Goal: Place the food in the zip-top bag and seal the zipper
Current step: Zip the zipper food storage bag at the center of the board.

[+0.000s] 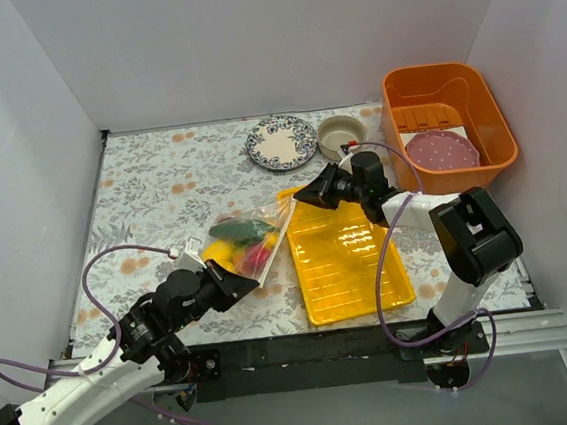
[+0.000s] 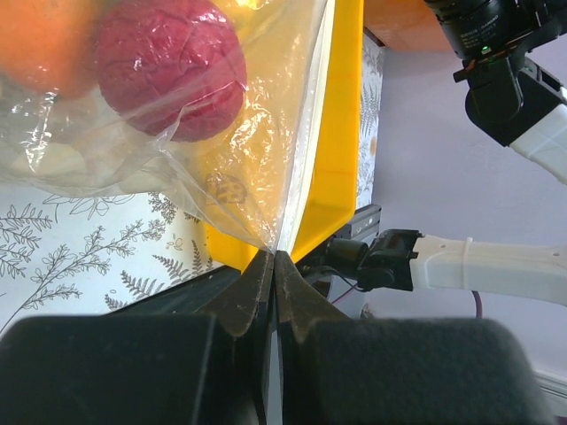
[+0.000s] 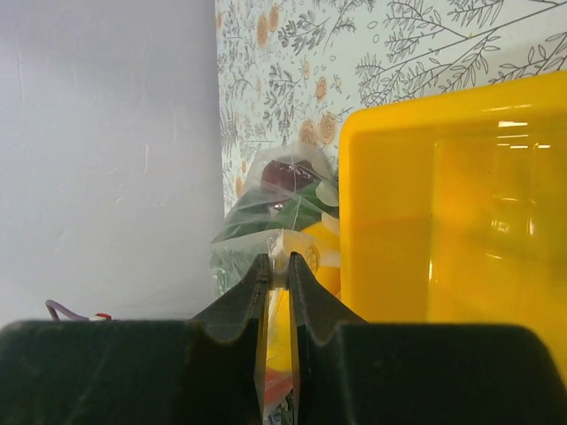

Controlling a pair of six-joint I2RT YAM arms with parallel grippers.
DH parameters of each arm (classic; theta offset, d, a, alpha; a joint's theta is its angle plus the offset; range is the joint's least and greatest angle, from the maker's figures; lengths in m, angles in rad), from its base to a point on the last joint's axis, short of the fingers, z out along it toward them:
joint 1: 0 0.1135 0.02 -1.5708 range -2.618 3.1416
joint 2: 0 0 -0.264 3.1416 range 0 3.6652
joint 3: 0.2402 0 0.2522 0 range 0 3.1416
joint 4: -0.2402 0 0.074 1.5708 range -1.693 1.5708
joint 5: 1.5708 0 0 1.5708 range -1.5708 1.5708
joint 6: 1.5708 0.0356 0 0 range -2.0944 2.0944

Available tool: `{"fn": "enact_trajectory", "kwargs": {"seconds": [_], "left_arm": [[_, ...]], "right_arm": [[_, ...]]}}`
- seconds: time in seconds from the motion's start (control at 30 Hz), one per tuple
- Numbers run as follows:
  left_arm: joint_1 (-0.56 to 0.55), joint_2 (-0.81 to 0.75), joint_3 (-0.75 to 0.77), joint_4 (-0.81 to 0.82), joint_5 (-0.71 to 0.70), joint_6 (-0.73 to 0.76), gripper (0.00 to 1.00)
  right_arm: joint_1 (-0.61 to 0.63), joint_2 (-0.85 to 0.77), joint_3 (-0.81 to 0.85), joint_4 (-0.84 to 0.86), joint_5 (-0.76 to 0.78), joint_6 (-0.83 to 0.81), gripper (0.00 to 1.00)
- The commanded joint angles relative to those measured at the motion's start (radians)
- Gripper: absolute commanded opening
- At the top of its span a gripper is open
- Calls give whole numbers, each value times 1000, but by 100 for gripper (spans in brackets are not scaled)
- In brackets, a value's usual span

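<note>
Top external, bag: the zip-top bag (image 1: 248, 244) sits just left of the yellow tray (image 1: 343, 257), with the food (image 1: 245, 234) inside it; whether it rests on the table cannot be told.
Top external, grips: the left gripper (image 1: 250, 282) meets the bag's corner beside the tray's left wall; the right gripper (image 1: 300, 198) meets the corner at the tray's far-left corner.
Left wrist, fingers: pressed together, pinching the tip of the bag's corner.
Left wrist, zipper: the zipper (image 2: 307, 150) runs from the fingertips above the tray's rim, clear of it.
Left wrist, food: a red piece (image 2: 168, 71) and an orange piece (image 2: 35, 40) sag in the plastic on the side of the strip away from the tray, well apart from the fingertips.
Right wrist, fingers: closed on the bag's thin pale edge, only film between them.
Right wrist, food: a dark purple piece (image 3: 288, 173) and a green piece (image 3: 279, 212) lie beyond the fingertips, just left of the tray's corner.
Risk, slip: each pinch looks to hold very little plastic, so a hard pull along the strip could tug a corner free.
Risk, spill: no view shows whether the strip is pressed shut along its length; if a gap remains, tilting could let pieces roll out.
Risk, snag: little, as the strip is held well above the tray's rim.
</note>
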Motion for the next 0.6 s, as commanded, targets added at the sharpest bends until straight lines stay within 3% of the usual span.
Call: {"fn": "enact_trajectory", "kwargs": {"seconds": [0.0,0.3,0.57], "left_arm": [[-5,0,1,-6,13,-3,0],[-4,52,5,56,48,21,0],[-5,209,47,172,143,80,0]], "right_arm": [[-30,18,74,25,22,-41,12],[-50,35,158,-106,0,-156,14],[-50,53,287,-306,-57,-322,14]]}}
